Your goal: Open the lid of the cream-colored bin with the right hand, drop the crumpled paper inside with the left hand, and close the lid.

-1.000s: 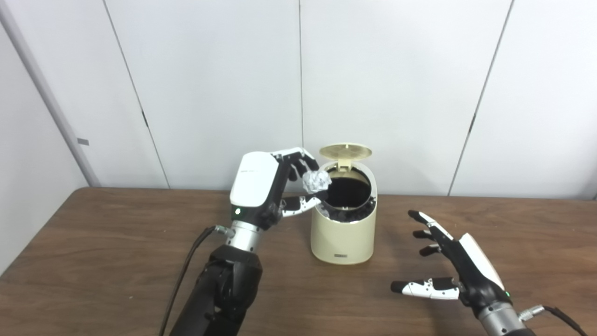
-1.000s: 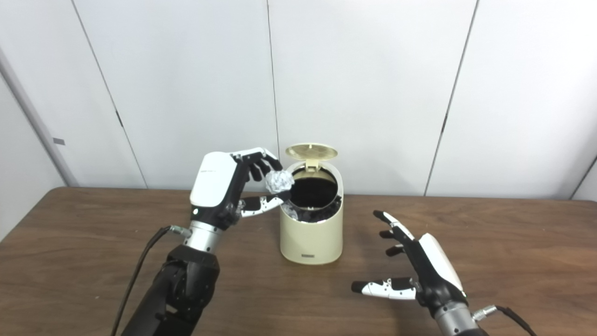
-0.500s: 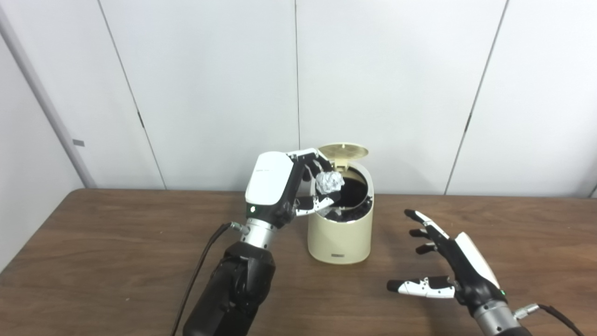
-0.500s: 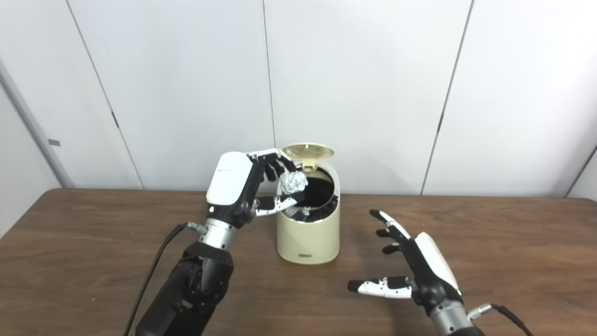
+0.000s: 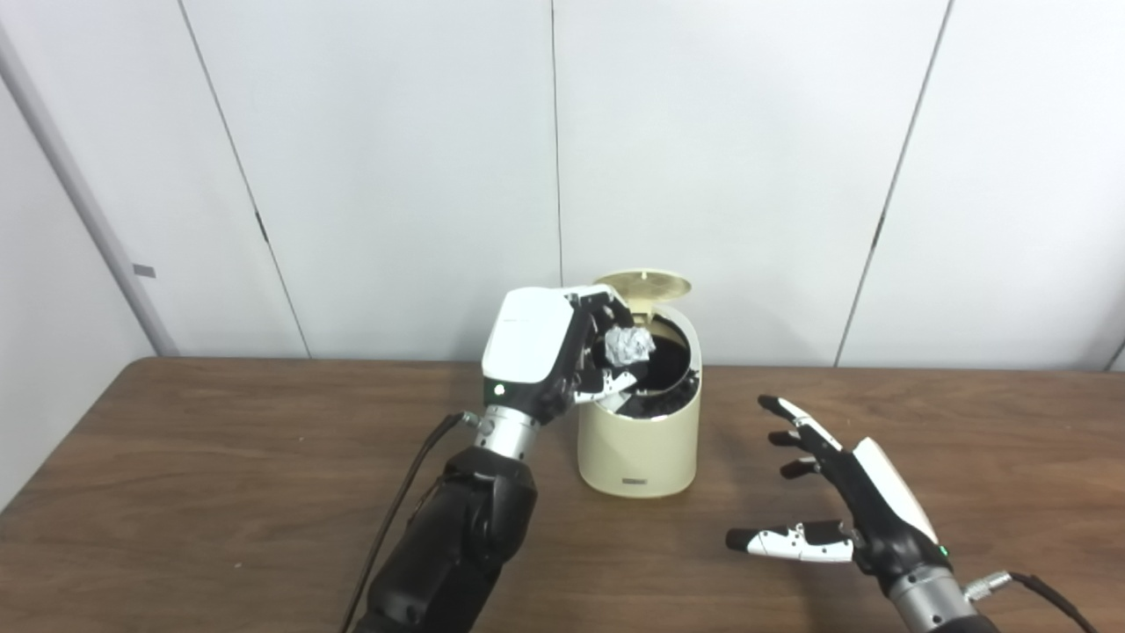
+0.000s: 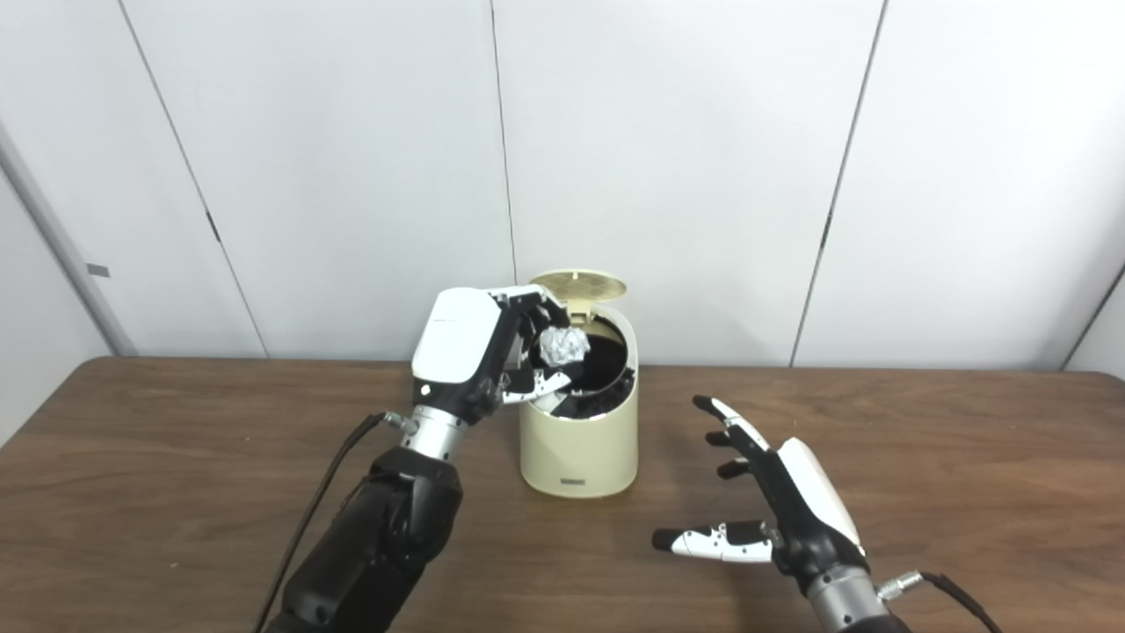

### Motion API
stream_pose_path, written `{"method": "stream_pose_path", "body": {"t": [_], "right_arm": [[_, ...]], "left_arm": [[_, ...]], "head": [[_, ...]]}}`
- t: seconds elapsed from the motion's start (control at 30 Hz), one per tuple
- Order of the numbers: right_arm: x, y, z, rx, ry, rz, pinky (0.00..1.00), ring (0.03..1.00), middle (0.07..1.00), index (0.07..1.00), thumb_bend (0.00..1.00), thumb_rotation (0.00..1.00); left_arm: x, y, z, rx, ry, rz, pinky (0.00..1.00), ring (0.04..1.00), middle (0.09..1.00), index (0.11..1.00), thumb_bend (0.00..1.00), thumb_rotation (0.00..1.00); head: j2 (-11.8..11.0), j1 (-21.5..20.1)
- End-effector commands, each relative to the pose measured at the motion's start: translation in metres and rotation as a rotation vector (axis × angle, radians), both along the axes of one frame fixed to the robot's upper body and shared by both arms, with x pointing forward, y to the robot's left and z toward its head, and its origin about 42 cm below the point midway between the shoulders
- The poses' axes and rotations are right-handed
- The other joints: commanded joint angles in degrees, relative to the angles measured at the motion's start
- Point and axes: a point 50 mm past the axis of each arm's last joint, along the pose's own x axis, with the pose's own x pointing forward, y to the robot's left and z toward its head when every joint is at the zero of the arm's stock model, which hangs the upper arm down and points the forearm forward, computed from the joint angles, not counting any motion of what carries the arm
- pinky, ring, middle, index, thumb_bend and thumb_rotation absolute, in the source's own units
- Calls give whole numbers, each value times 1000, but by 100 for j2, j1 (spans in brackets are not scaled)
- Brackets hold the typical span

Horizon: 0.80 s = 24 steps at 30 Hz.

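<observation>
While the lid stands up: the lid [image 5: 642, 285] is raised behind the bin [image 5: 639, 440] mouth.
Paper: crumpled paper [image 5: 629, 345] over the bin's mouth, pinched in the left hand [image 5: 545, 356].
Right hand: right hand [image 5: 844, 501] to the bin's right, fingers spread wide, empty.
Risk: released off-centre, the paper could catch the bin's left rim and roll out.
Room: bare table [image 5: 220, 475] all round the bin.

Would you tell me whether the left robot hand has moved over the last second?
Yes: the left robot hand carried the crumpled paper rightward, over the cream-colored bin's opening.
</observation>
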Motion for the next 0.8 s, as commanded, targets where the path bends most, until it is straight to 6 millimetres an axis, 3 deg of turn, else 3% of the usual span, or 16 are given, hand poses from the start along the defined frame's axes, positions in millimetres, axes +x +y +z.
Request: {"method": "stream_pose_path", "body": {"t": [0.0, 0.23, 0.4, 0.47, 0.5, 0.57, 0.77], "right_arm": [[1, 2, 17, 10, -79, 12, 676, 831, 930, 904, 748, 252], [-1, 2, 17, 6, -80, 7, 678, 827, 929, 905, 750, 257], [-2, 1, 17, 4, -76, 4, 674, 822, 927, 905, 747, 260], [-1, 0, 16, 4, -79, 3, 673, 819, 924, 904, 752, 269], [-1, 0, 16, 5, -80, 2, 676, 820, 923, 903, 755, 271], [0, 0, 15, 8, -82, 2, 677, 822, 923, 902, 758, 264], [1, 0, 15, 12, -87, 0, 670, 819, 923, 901, 756, 258]], "left_arm": [[11, -6, 28, 5, -93, 4, 353, 424, 463, 521, 504, 0], [19, -10, 26, 68, -109, 49, 295, 406, 441, 533, 502, 0], [18, -11, 25, 136, -93, 82, 368, 465, 466, 527, 518, 0], [17, -11, 25, 150, -83, 88, 419, 525, 576, 631, 806, 183], [16, -11, 25, 154, -77, 88, 431, 541, 600, 653, 849, 222], [14, -10, 26, 166, -69, 89, 457, 567, 626, 678, 889, 284], [9, -7, 29, 169, -61, 77, 459, 565, 637, 687, 899, 336]], "head": [[0, -4], [20, -16], [33, -14], [33, -14], [33, -14], [33, -14], [56, 7]]}}
